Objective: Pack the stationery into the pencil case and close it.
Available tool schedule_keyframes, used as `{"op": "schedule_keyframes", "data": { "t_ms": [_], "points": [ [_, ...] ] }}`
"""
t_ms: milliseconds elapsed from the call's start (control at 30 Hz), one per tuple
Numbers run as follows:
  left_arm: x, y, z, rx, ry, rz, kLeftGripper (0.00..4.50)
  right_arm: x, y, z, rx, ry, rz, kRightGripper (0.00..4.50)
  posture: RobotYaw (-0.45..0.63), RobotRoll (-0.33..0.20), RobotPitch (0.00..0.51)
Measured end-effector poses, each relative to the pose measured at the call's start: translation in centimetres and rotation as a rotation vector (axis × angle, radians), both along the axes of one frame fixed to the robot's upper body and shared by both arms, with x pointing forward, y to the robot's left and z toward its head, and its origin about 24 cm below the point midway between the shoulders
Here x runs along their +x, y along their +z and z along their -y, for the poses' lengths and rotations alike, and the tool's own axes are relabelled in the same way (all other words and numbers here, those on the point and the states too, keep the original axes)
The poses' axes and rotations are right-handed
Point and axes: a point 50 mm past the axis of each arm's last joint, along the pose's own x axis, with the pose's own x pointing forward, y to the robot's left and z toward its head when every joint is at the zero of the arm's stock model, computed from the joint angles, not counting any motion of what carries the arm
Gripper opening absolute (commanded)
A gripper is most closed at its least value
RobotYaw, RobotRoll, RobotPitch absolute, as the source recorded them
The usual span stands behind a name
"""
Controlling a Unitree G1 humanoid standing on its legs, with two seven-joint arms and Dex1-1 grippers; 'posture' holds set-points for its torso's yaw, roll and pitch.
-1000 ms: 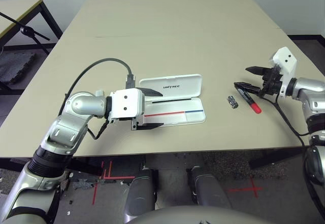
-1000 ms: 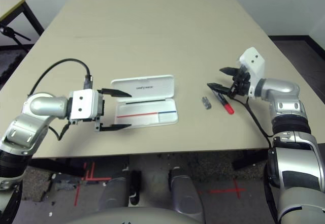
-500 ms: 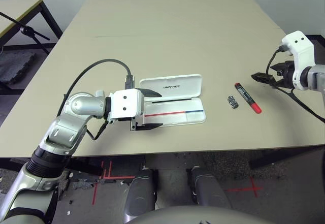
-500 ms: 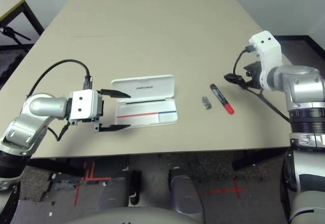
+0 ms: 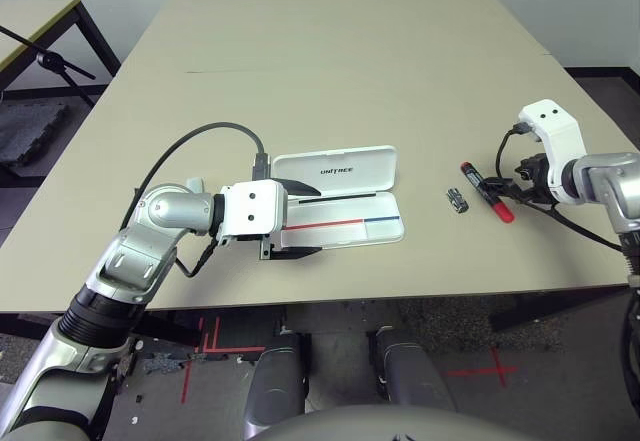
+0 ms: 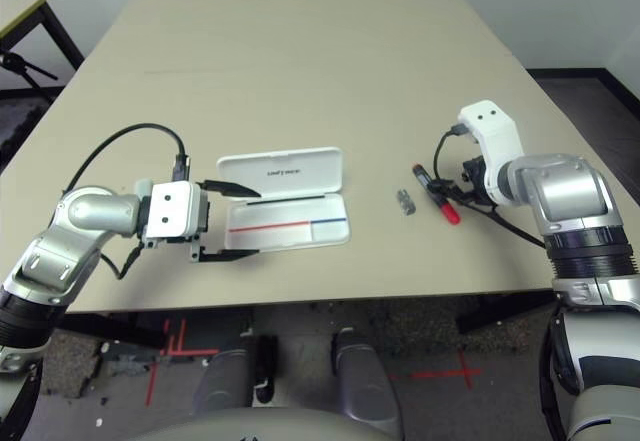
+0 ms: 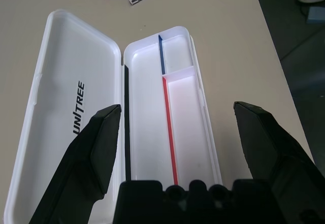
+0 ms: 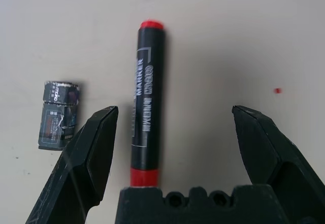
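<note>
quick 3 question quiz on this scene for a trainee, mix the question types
1. True or false: the pencil case lies open on the table.
2. Multiple choice: which thing lies between the open fingers of the right tool? A) the small dark piece B) the marker C) the case lid
3. Fill in: the left tool is open, with its fingers to either side of the ____.

Key
1. True: the lid is folded back and the compartments show bare.
2. B: the marker lies between the fingers, untouched; the small dark piece lies outside one finger.
3. pencil case
</note>
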Motion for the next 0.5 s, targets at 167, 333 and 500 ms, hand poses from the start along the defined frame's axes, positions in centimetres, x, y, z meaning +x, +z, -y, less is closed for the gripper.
{"op": "schedule_keyframes", "data": {
  "t_ms": [167,333,500],
  "points": [
    [-0.1,0.0,0.0,0.004,-0.001,0.002,4.46,0.3,-1.0,0.0,0.013,0.000,-0.005,4.50,0.03,0.000,0.104],
    [-0.3,0.3,0.2,0.006,-0.004,0.011,4.46,0.7,-1.3,0.1,0.020,-0.006,-0.007,4.50,0.04,0.000,0.105],
    [-0.3,0.3,0.3,0.006,0.004,0.007,4.50,1.0,-1.5,0.0,0.017,0.001,-0.007,2.90,0.04,0.000,0.106]
  ]
}}
